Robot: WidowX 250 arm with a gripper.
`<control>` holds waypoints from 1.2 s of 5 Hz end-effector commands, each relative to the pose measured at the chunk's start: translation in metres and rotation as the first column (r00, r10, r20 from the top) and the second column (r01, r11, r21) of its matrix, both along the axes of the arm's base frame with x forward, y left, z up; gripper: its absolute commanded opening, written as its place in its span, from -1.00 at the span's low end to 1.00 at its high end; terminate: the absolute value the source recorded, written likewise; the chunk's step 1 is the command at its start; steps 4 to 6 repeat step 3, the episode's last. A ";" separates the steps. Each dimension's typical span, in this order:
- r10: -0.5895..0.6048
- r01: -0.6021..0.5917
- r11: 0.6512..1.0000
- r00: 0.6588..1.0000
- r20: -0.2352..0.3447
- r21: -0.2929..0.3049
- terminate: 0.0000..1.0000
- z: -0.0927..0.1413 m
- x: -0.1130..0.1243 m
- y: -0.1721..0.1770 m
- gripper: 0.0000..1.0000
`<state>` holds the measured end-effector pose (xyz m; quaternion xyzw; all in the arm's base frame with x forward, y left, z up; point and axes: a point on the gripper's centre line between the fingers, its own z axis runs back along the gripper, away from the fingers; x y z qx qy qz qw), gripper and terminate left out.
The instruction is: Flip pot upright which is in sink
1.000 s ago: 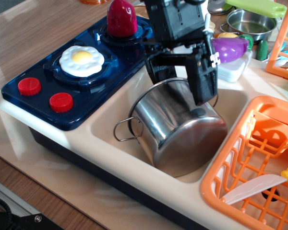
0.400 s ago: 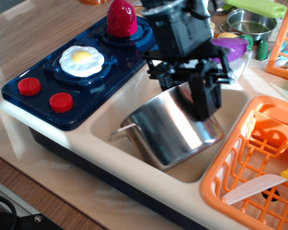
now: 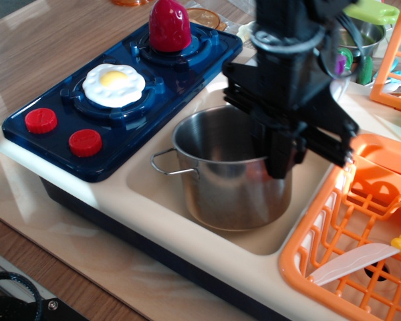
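Tabletop (image 3: 60, 40) carries the toy kitchen unit; sink (image 3: 154, 170) sits mid-counter between the blue stove (image 3: 73, 114) and the orange dish rack (image 3: 361, 221). Pot (image 3: 230, 174) is seen standing mouth-up in the sink, base down on the basin floor as far as can be judged, one wire handle (image 3: 170, 162) pointing toward the stove side. Gripper (image 3: 284, 150) is seen at the pot's right rim, one finger appearing to reach inside the wall; whether the rim is clamped or already let go cannot be told, the fingertips being hidden by the arm body. Task judged nearly done: what is left is release and retreat. Jaws should be opened fully before any lift, and the arm taken straight up so the rim is not dragged and the pot tipped again. Rack edge lies just beside the gripper on the right, so sideways exit there is to be avoided. Fried egg (image 3: 113, 83) and red piece (image 3: 169, 25) on the stove, and steel pan (image 3: 357, 37) at the back, are well apart.
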<state>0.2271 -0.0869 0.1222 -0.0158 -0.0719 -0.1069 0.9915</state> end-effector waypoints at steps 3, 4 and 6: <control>0.007 -0.012 0.999 0.996 0.089 0.049 1.00 0.008 0.007 0.001 1.00; 0.007 -0.012 0.999 0.996 0.089 0.049 1.00 0.008 0.007 0.001 1.00; 0.007 -0.012 0.999 0.996 0.089 0.049 1.00 0.008 0.007 0.001 1.00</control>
